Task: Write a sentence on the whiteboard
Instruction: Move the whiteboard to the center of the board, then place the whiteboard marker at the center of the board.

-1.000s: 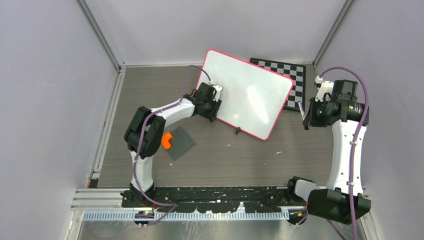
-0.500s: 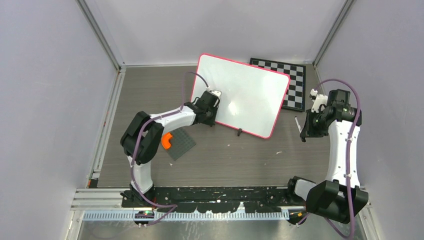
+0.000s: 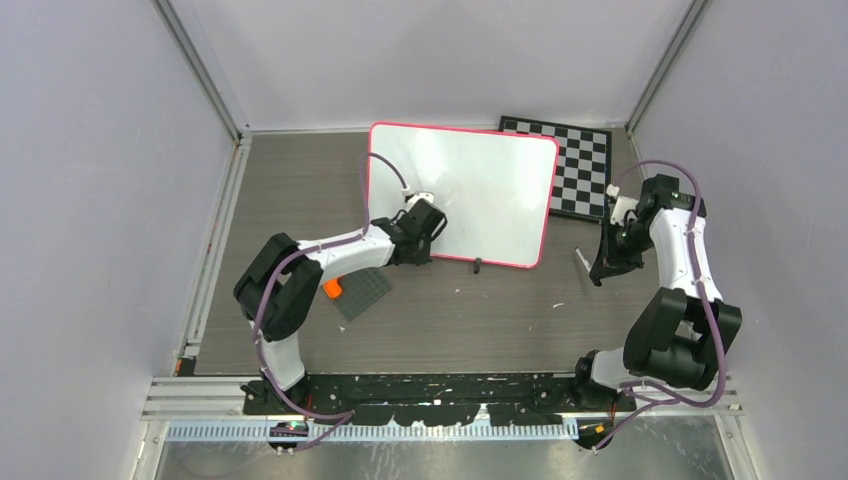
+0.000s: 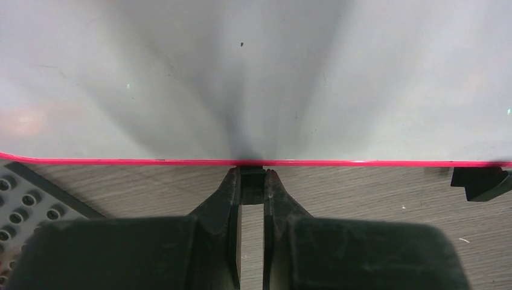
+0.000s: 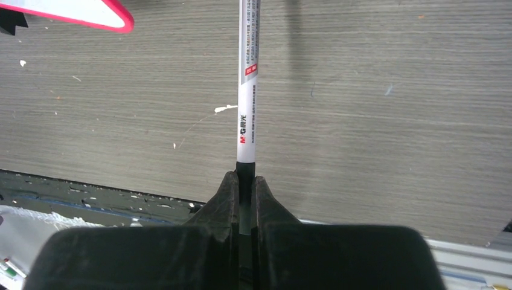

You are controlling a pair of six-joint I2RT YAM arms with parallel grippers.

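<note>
marker [image 5: 246,90] tip cropped, whiteboard [image 3: 480,180] covers chessboard [image 3: 583,170] edge

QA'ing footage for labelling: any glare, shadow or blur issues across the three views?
Top external: whiteboard evenly lit, only faint sheen. Left wrist: dark fan-shaped shadow or reflection on the board above the left tool, whose body is blurred. Right wrist: marker print sharp, right tool body soft.
</note>
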